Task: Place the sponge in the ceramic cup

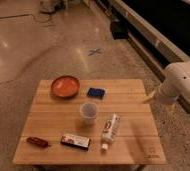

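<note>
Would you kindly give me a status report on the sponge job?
Gripper at table's right edge, away from sponge. Sponge flat on table, just beyond ceramic cup. Cup upright, path unobstructed.
</note>
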Controlling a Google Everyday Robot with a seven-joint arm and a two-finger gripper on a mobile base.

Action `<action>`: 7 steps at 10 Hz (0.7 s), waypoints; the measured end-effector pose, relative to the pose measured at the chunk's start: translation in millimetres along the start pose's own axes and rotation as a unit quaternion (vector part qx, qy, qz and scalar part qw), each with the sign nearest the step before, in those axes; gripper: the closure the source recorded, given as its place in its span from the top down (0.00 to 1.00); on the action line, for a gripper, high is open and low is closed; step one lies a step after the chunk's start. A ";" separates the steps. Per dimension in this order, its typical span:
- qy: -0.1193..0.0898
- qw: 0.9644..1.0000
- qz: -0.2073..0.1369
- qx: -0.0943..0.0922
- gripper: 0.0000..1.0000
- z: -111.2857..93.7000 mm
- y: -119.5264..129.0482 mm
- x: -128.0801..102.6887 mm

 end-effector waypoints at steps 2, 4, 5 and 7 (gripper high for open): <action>0.000 1.000 0.000 0.000 0.80 0.0 0.0 0.0; 0.000 1.000 0.000 0.000 0.80 0.0 0.0 0.0; 0.001 1.000 0.001 0.000 0.80 -0.4 0.1 1.0; -0.006 1.000 -0.018 0.001 0.80 2.7 -7.5 4.4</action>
